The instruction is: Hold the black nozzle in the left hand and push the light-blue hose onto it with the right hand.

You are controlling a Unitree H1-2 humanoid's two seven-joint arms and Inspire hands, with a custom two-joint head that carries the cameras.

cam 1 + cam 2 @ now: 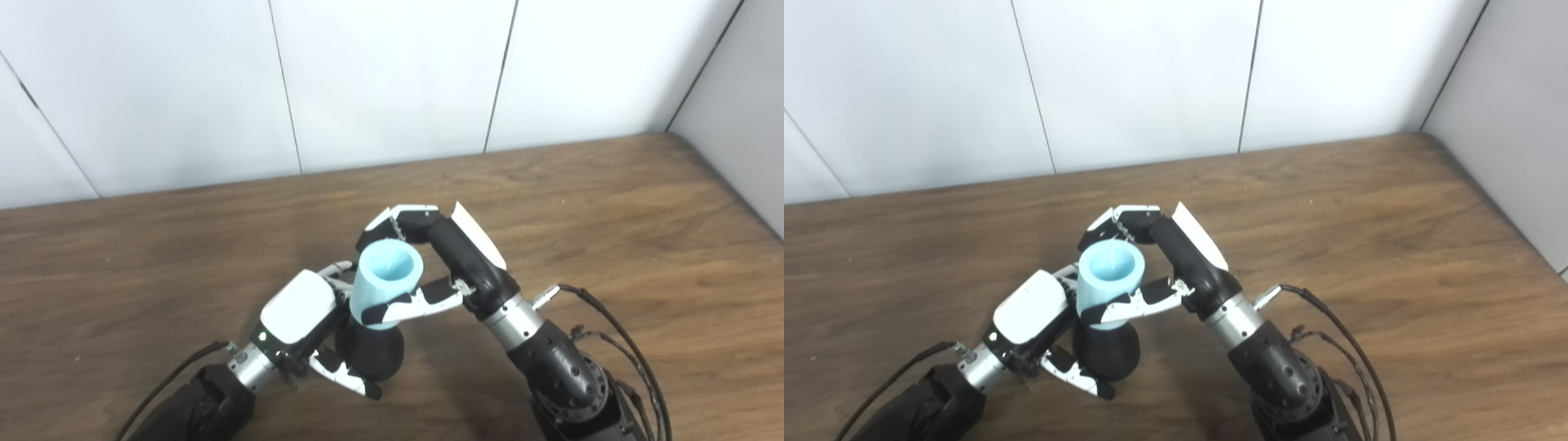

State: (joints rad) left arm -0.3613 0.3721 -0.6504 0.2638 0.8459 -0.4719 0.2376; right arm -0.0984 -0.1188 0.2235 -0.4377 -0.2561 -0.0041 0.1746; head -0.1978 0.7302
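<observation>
The black nozzle (370, 354) stands upright near the front of the wooden table (612, 214), wide end down. My left hand (303, 318) is shut on it, fingers around its body. The light-blue hose (387, 275), a short open tube, sits on top of the nozzle with its open end up. My right hand (441, 257) is shut on the hose, fingers wrapped behind it and thumb across its front. The same scene shows in the right eye view: nozzle (1105, 354), hose (1108, 272), left hand (1029, 315), right hand (1167, 251).
White wall panels (392, 79) stand behind the table's far edge, and a grey wall (741, 110) closes the right side. Black cables (618, 343) trail from my right forearm over the table.
</observation>
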